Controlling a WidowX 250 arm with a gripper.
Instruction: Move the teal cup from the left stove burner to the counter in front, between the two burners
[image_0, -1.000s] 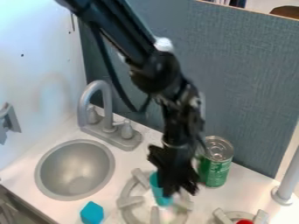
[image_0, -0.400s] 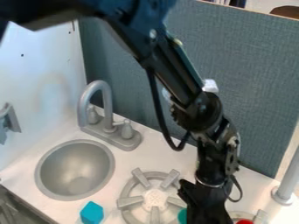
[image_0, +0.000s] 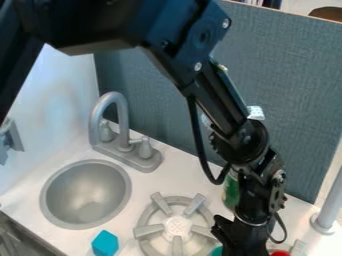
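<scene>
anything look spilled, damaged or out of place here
Nothing visible looks spilled or damaged. The one mild oddity is the blue block, sitting loose on the counter near the sink rather than in it.

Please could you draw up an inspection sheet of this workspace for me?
Surface: white countertop with round grey sink basin and round grey toy burner.
Job's things: mostly hidden teal object beside the gripper; whether held, cannot tell.
Clutter: bright blue angular block left of the burner; green cylindrical can partly behind the arm; small red object at the lower edge.
Gripper: black two-finger gripper, low, right of the burner.
Cables: black cable looping beside the arm; nothing seen snagged.
Surroundings: blue-grey textured panel behind; grey curved faucet by the basin; grey post at right.
</scene>
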